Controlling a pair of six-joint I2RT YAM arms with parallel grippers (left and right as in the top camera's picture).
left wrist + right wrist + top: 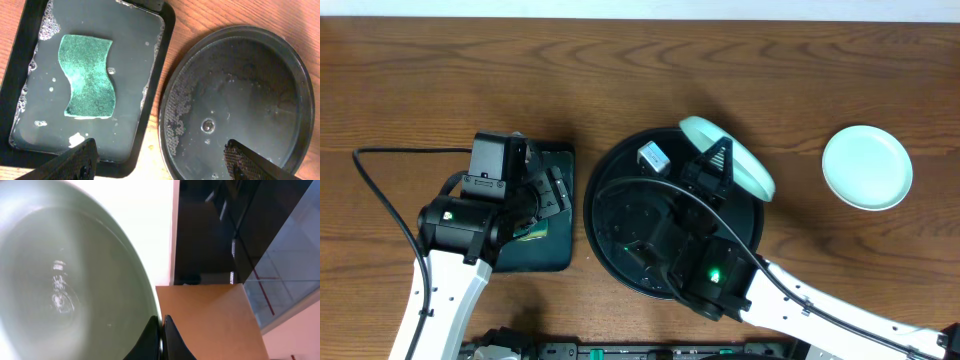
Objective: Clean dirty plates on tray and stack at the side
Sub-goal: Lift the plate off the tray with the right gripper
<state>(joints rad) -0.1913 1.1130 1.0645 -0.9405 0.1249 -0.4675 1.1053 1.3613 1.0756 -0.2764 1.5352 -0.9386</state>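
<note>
My right gripper (718, 160) is shut on the rim of a pale mint-green plate (750, 172) and holds it tilted above the back right of the round black tray (595, 200). In the right wrist view the fingers (162, 322) pinch the plate's edge (60, 290). Another pale mint-green plate (867, 167) lies on the bare wood at the right; I cannot tell whether a plate lies under it. No white plate shows. The tray (250, 90) is wet and holds no plates. My left gripper (160, 150) is open and empty, above the gap between the two trays.
A rectangular dark tray (130, 45) with water and suds holds a green sponge (87, 75); it stands just left of the round tray and shows under my left arm from overhead (545, 255). A black cable (380, 190) runs along the left.
</note>
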